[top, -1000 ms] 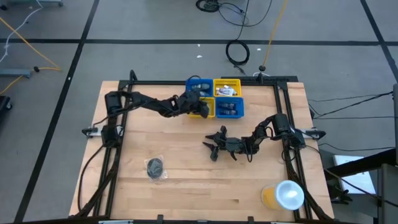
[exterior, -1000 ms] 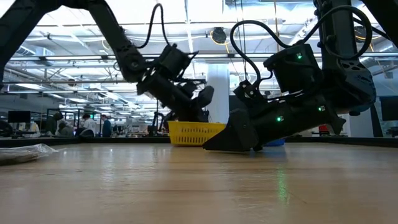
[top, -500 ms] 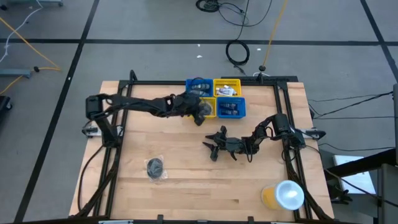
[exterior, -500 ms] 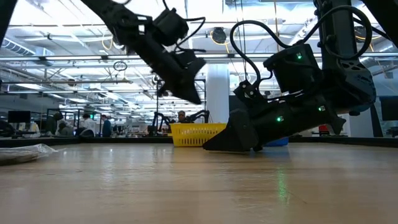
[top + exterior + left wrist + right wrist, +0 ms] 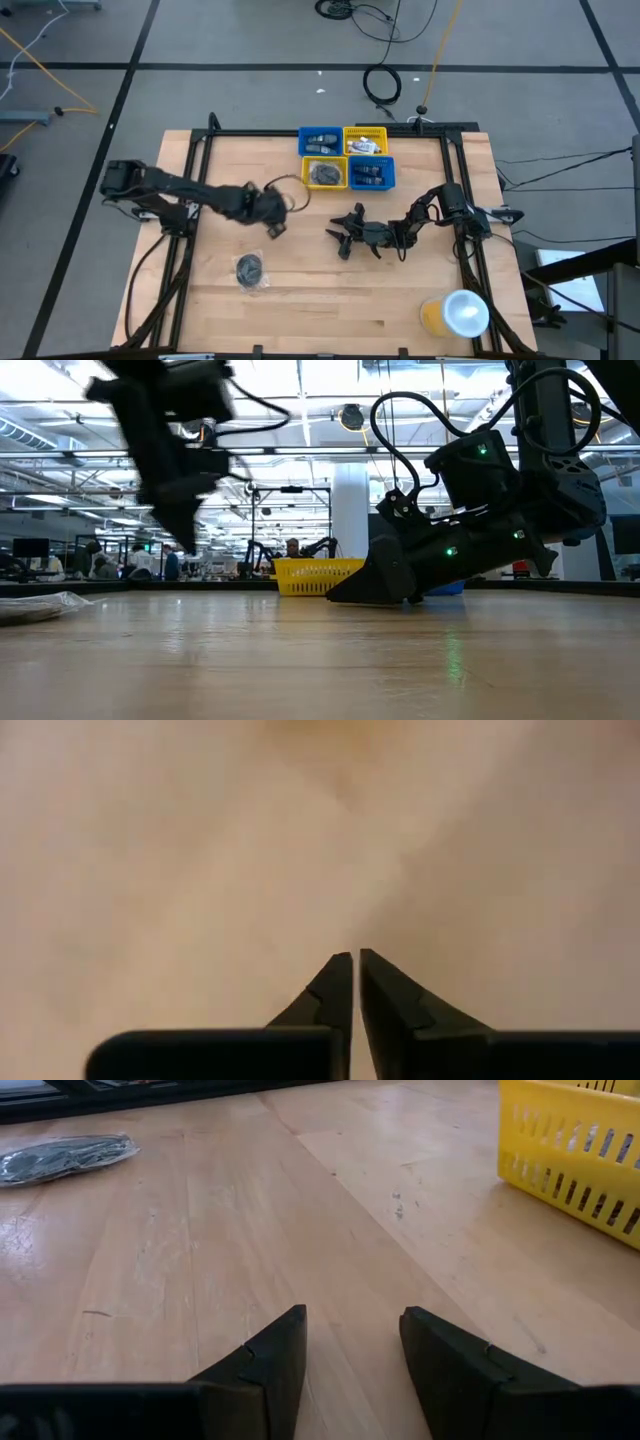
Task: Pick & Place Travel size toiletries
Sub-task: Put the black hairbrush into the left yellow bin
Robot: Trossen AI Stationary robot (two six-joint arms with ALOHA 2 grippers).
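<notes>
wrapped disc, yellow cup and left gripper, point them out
wrapped disc (image 5: 250, 268), high view, middle of the dark disc
yellow cup (image 5: 465, 312), high view, white lid
left gripper (image 5: 277, 229), high view, shut fingertips

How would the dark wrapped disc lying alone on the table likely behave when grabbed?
The wrapped disc lies flat, so it is unlikely to roll. Its clear, crinkled wrapper spreads past the dark piece, so it probably flexes and may slip between jaws. It looks thin, so probably light.

Two dark jointed arms with looping black cables; green lights glow on one.
</notes>
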